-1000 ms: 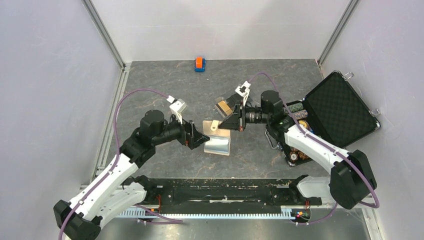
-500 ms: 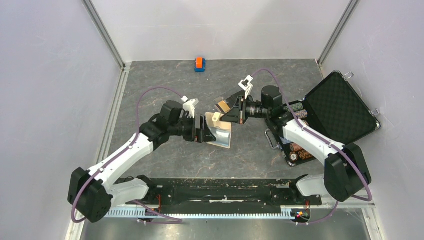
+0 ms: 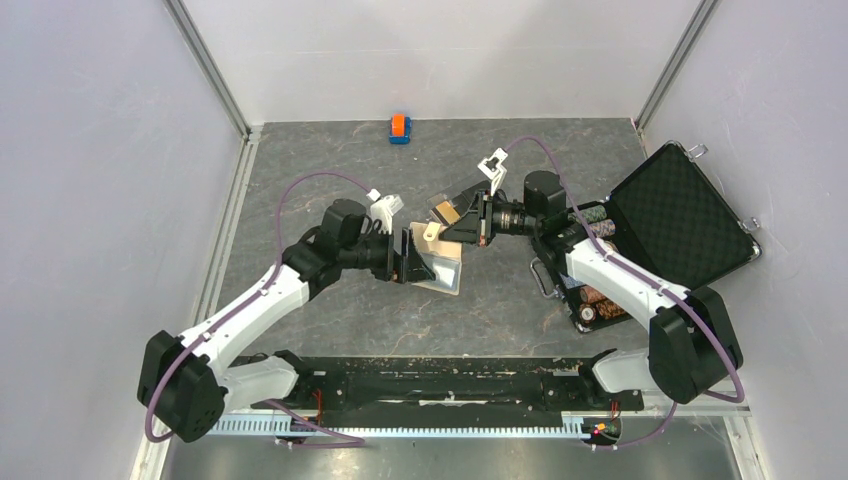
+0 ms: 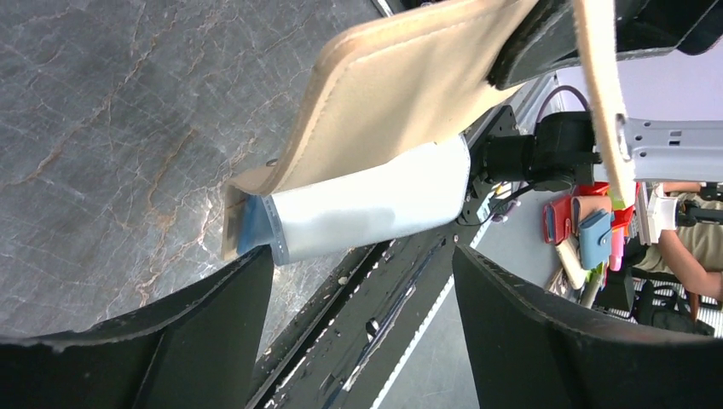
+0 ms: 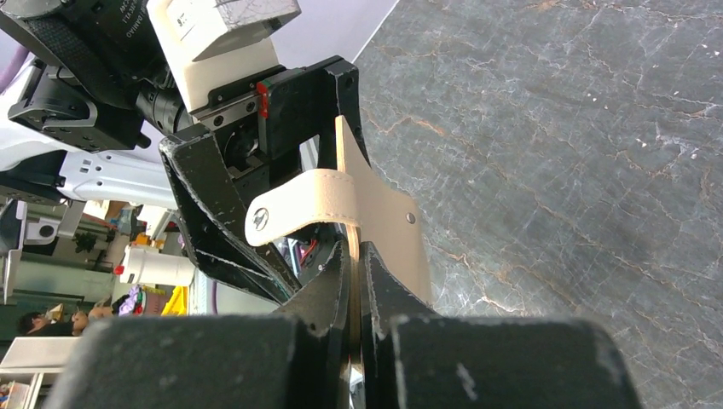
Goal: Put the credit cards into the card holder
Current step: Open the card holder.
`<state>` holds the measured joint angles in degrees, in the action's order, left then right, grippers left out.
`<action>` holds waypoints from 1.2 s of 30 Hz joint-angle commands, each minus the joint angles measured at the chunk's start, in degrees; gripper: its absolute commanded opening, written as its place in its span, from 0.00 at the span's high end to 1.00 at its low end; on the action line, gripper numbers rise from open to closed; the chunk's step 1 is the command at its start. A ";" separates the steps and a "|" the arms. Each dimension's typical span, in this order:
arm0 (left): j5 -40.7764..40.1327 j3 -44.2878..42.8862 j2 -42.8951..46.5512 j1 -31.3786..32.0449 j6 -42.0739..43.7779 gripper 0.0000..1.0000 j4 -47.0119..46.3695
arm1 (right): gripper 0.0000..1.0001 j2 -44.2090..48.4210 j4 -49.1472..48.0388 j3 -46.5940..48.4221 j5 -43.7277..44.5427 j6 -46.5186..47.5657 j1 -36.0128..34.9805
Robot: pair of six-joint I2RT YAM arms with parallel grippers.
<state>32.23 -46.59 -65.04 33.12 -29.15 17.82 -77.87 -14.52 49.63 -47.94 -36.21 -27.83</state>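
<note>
The left gripper (image 3: 408, 258) has swung in from the left to the holder (image 3: 446, 272); its jaws stand wide apart either side of the holder's shiny clear pocket, gripping nothing. The right gripper (image 3: 463, 228) is clamped tight on the holder's upper edge, holding it tilted over mid-table (image 3: 330, 160). The clear pocket is at the holder's lower end

The whole bench (image 3: 560, 170) gets looked down on from above and behind by the top camera, arm bases (image 3: 250, 385) along the bottom edge. The left wrist view is aimed out past the left claw (image 4: 362, 264), right up close to the holder (image 4: 401, 94). The right wrist view is pointed the opposite way; the holder's shared by all three.
</note>
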 commanded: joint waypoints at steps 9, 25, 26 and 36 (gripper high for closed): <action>1.54 -0.43 6.53 -0.17 -2.58 0.24 -4.88 | 1.00 0.95 -3.21 -1.45 -0.66 -1.00 0.24; 2.70 0.04 7.84 -0.29 -5.82 0.24 -11.39 | 1.00 2.07 -7.66 -4.70 -2.48 -4.06 0.14; 2.53 0.21 8.19 -0.32 -6.01 0.24 -11.84 | 1.00 2.15 -7.94 -4.95 -2.72 -4.32 0.13; 1.17 4.37 10.37 -0.45 -4.05 0.21 -15.43 | 1.00 3.92 -11.98 -7.18 -4.65 -8.86 0.00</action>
<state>33.21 -44.73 -56.18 33.08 -32.80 7.57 -76.31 -20.86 43.62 -50.57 -41.85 -27.86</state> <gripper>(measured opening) 0.819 0.015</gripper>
